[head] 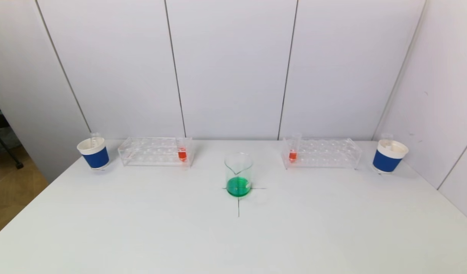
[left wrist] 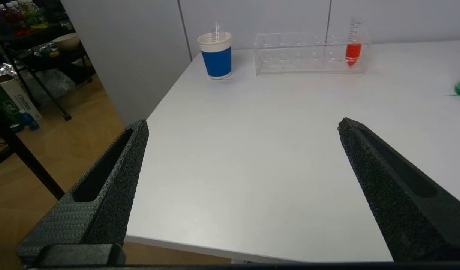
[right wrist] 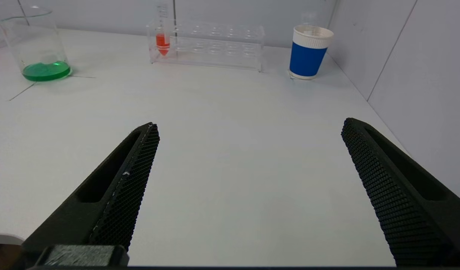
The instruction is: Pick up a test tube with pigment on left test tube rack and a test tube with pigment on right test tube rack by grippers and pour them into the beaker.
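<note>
A glass beaker with green liquid stands at the table's middle on a cross mark; it also shows in the right wrist view. The clear left rack holds one test tube of red pigment at its inner end, also in the left wrist view. The clear right rack holds one test tube of red pigment at its inner end, also in the right wrist view. My left gripper and right gripper are open and empty over the near table, out of the head view.
A blue-and-white paper cup holding an empty tube stands left of the left rack. A second such cup stands right of the right rack, near the side wall. The table's left edge drops to the floor.
</note>
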Controlling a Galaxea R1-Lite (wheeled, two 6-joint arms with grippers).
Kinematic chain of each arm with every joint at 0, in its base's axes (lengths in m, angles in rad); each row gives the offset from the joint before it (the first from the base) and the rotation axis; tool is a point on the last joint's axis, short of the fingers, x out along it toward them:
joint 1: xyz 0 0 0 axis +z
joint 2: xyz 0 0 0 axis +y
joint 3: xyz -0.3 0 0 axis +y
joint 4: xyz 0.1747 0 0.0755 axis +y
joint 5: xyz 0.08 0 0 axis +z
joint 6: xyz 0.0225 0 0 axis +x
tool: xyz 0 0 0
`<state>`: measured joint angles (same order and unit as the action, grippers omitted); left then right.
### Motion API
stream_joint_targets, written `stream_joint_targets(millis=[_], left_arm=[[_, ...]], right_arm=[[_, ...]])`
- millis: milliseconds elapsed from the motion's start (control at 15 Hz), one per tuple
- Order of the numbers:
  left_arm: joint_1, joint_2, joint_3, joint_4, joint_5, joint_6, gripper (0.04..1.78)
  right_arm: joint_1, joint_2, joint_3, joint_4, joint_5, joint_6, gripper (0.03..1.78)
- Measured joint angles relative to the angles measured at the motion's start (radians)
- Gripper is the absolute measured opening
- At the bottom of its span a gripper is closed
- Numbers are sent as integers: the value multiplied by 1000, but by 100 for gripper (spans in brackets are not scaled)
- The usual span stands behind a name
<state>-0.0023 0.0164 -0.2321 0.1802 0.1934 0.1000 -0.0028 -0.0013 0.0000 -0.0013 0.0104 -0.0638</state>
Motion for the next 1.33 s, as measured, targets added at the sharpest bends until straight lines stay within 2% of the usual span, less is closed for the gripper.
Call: stream_joint_targets(millis=[200, 333, 533, 600, 1333], left_arm=[[1, -16, 104, -33, -8, -1, 176], [1, -18, 143, -82, -81, -1, 176], [1, -19, 181, -85, -206, 0, 176], [1, -19, 187, -89, -223, 1, 176], [1, -19, 214, -137, -205, -83, 176]], right_arm=[[0, 0, 0, 0, 0, 0, 177], [0, 0, 0, 0, 0, 0, 177], [0, 0, 0, 0, 0, 1, 177], [0, 0, 0, 0, 0, 1, 177], [0, 0, 0, 0, 0, 0, 177]])
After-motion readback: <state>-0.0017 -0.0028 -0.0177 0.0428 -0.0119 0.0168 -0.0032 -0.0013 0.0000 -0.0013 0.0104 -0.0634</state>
